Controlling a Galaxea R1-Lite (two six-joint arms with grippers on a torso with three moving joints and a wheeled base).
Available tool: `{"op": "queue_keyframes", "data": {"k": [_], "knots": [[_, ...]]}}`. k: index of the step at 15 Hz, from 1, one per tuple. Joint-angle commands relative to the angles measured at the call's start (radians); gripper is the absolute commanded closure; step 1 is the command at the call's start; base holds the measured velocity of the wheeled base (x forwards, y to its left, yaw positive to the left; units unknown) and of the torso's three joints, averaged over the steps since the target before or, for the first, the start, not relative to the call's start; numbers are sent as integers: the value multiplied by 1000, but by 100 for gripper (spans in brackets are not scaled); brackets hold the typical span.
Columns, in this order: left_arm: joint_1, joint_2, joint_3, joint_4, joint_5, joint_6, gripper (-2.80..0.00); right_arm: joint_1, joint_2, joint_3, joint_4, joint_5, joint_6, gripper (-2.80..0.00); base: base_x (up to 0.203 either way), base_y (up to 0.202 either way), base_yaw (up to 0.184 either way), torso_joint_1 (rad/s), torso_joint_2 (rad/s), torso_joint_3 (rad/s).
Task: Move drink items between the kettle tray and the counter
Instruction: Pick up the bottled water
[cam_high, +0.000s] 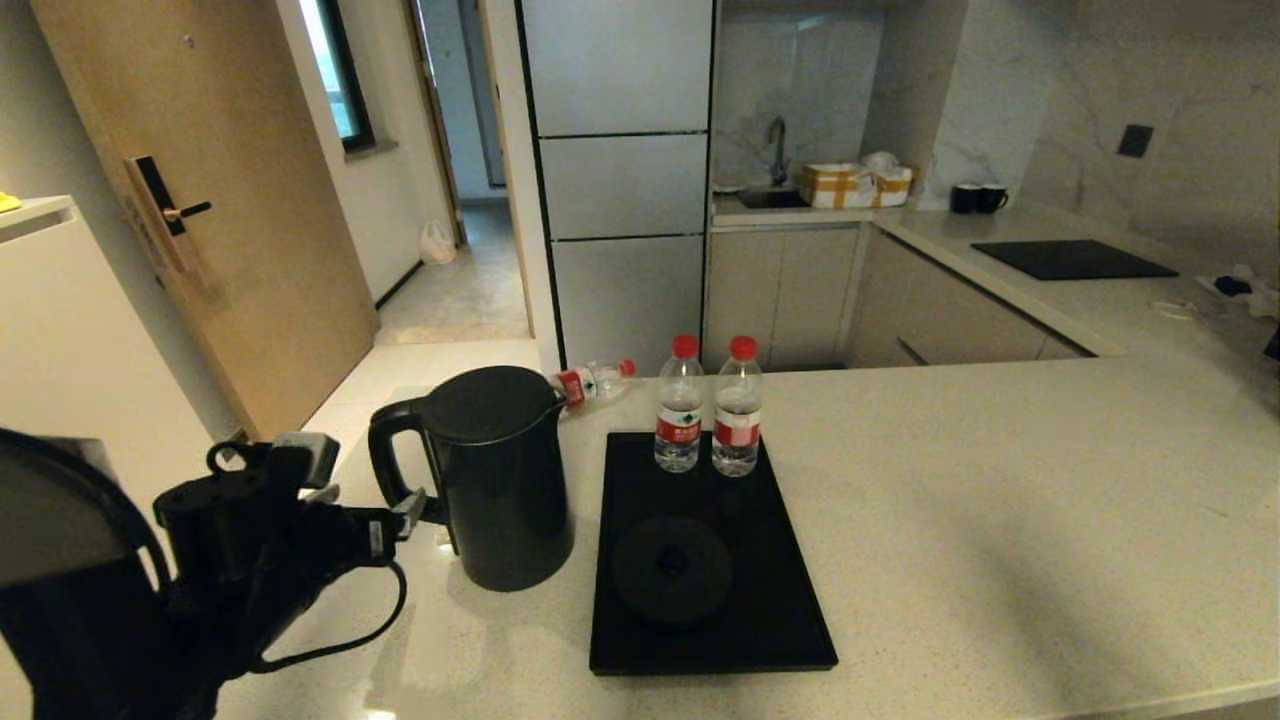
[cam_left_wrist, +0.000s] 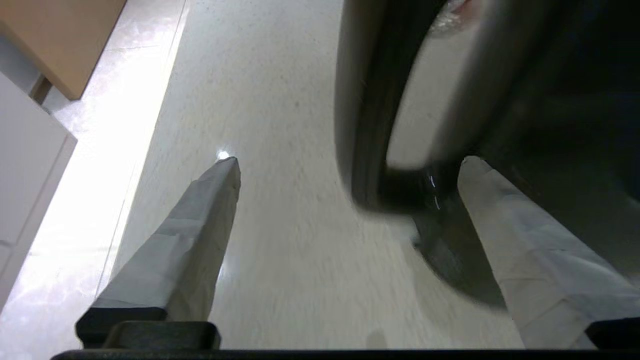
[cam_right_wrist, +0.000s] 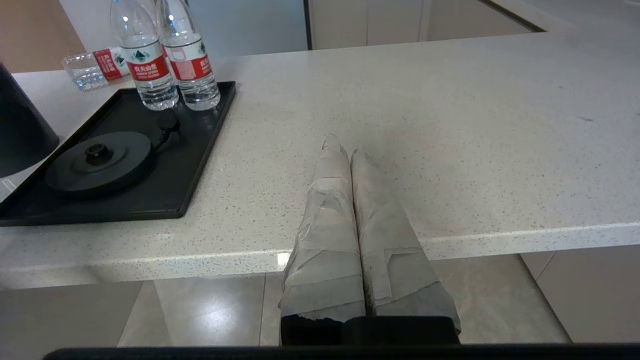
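On the left, the left gripper (cam_high: 415, 505) has its fingers spread apart at the loop handle of the upright kettle (cam_high: 500, 475), which stands on the counter (cam_high: 1000, 520) just left of the kettle tray (cam_high: 710, 600). Only the left wrist view shows one finger on each side of the handle. The right gripper (cam_right_wrist: 350, 155), fingers together, is parked at the counter edge.

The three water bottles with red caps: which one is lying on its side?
The clear plastic bottle on the pale counter behind the black kettle. The other two bottles stand upright on the black tray.
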Motion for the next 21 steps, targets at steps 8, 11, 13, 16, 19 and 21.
{"op": "queue_keyframes", "data": {"k": [8,11,13,16,19,21], "knots": [[0,-515,233,86,78,42,0,1,0,0,0,0,0,0,0,0,0,0,0,0],[1,-853,146,414,145,51,0,1,0,0,-2,0,0,0,0,0,0,0,0,0],[1,-1132,-30,898,161,43,0,1,0,0,-1,0,0,0,0,0,0,0,0,0],[1,-1439,-380,1696,136,19,0,1,0,0,-2,0,0,0,0,0,0,0,0,0],[39,-1654,-497,1969,166,54,0,1,0,0,-1,0,0,0,0,0,0,0,0,0],[73,-1763,-633,2257,160,56,0,1,0,0,-2,0,0,0,0,0,0,0,0,0]]}}
